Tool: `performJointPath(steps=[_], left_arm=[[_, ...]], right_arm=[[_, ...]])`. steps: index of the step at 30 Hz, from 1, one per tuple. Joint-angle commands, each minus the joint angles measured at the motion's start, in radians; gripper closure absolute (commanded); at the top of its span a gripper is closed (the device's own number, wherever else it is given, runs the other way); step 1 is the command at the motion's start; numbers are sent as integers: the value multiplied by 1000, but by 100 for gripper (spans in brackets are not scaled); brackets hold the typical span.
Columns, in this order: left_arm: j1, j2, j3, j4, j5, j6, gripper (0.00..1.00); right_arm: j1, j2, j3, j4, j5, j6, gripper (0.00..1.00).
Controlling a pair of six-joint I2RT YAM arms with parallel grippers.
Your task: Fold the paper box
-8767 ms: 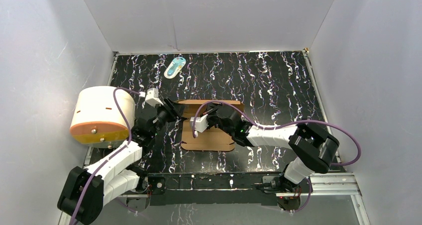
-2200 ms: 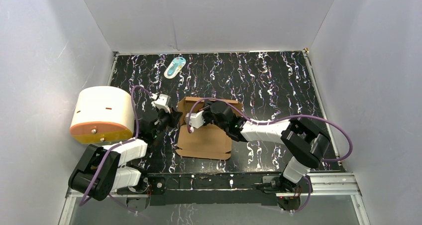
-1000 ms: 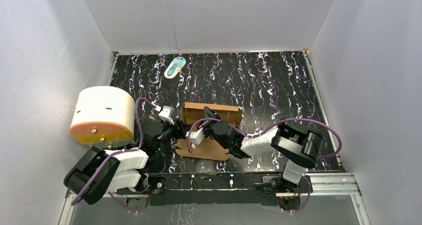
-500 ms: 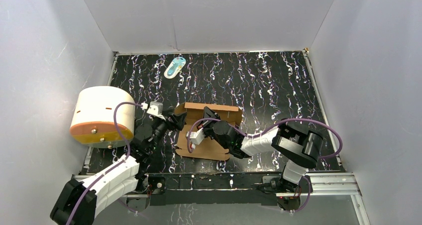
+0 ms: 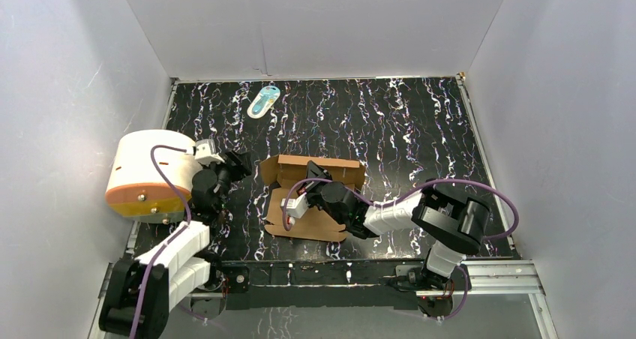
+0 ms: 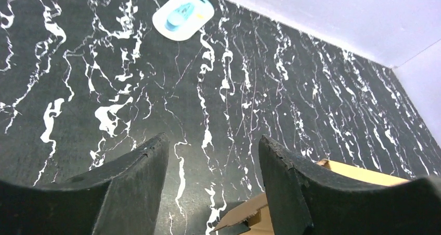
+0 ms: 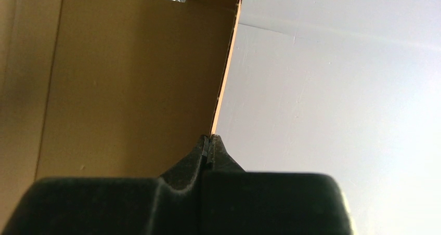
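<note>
The paper box (image 5: pixel 319 220) is brown cardboard, partly folded, lying mid-table with its far wall (image 5: pixel 330 168) standing up. My right gripper (image 5: pixel 313 177) is shut on the edge of an upright cardboard panel; in the right wrist view the closed fingertips (image 7: pixel 209 141) pinch the panel (image 7: pixel 130 79) at its thin edge. My left gripper (image 5: pixel 240 161) is open and empty, a short way left of the box. In the left wrist view its fingers (image 6: pixel 151 162) frame bare table, and a box corner (image 6: pixel 364 175) shows at the lower right.
A white-and-orange cylinder (image 5: pixel 150 172) lies at the left edge, right beside the left arm. A small teal-white packet (image 5: pixel 263 100) lies near the back wall and also shows in the left wrist view (image 6: pixel 182 15). White walls enclose the black marbled table (image 5: pixel 420 129).
My left gripper has drawn back to the left, away from the box and toward the cylinder. The right gripper has stayed shut on the cardboard. The box's far wall now stands up.
</note>
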Motion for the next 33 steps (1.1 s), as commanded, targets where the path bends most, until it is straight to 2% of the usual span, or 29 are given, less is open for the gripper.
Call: performJointPath(steps=[1, 7, 17, 33], left_arm=[[66, 118, 73, 35, 140, -45, 40], [88, 242, 79, 70, 276, -31, 42], [87, 372, 68, 162, 527, -3, 38], [65, 395, 31, 230, 609, 32, 37]], right_arm=[[11, -16, 5, -96, -46, 35, 100], [11, -23, 6, -98, -45, 34, 100], [11, -17, 17, -84, -40, 18, 100], [11, -33, 22, -121, -44, 11, 100]])
